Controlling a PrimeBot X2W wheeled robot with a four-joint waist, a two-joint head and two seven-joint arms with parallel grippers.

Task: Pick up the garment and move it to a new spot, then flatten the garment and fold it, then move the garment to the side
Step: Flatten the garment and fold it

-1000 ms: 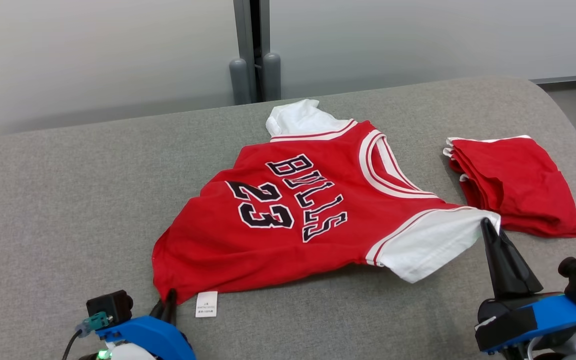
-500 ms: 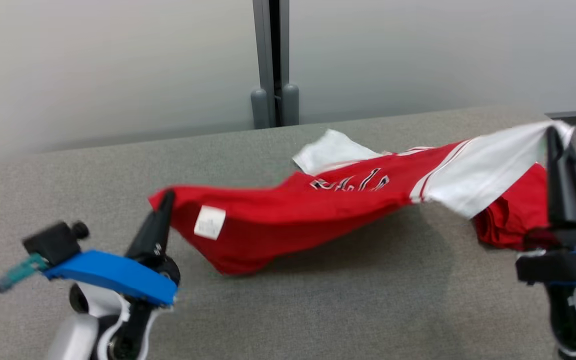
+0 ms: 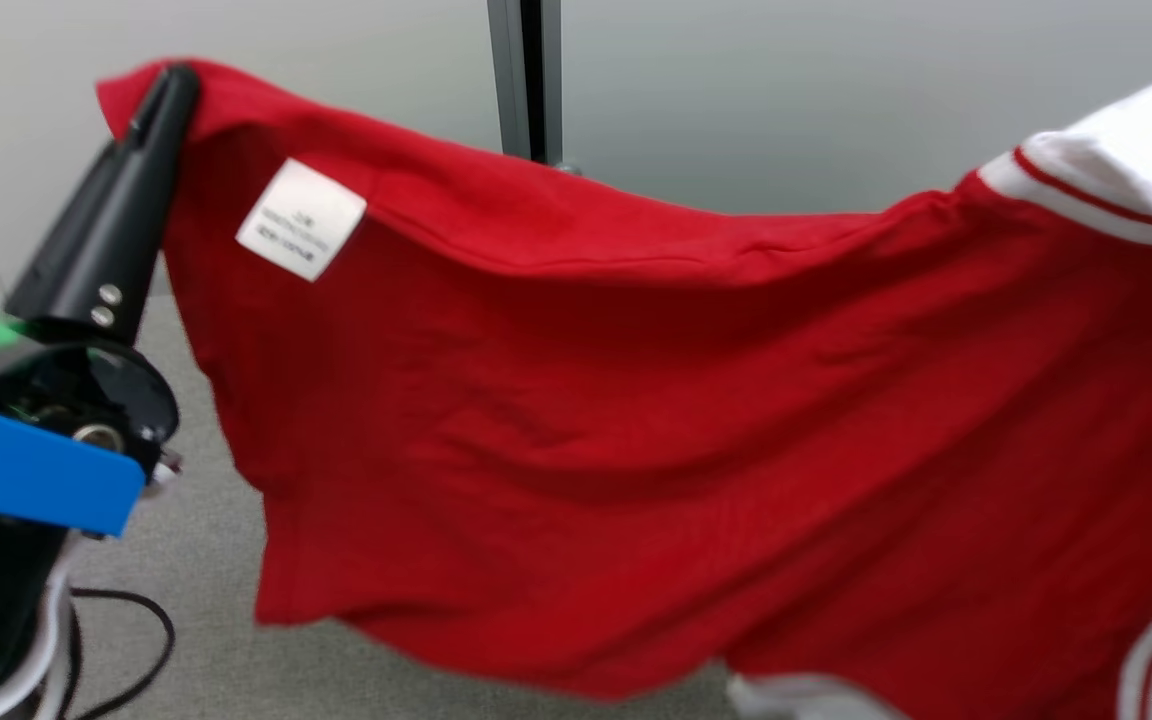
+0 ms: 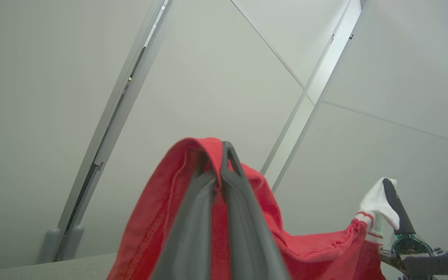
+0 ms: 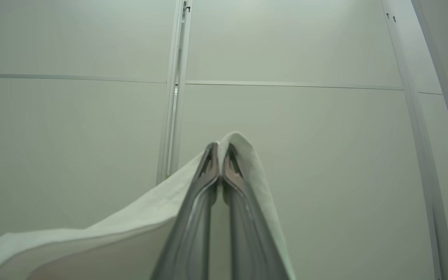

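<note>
Above the worktop (image 3: 201, 540): garment (image 3: 636, 450) hangs between my hands, long axis left to right.
My left hand (image 3: 174, 80): pinching its red hem corner, left end.
My right hand (image 5: 219, 149): pinching its white sleeve, right end.

Pale grey panelled walls (image 5: 72, 155) meet at a dark upright post (image 3: 526, 80) behind a grey fabric-covered surface (image 3: 216, 640)

The garment (image 3: 636, 450) runs off the right edge; its label (image 3: 301, 220) is illegible.
</note>
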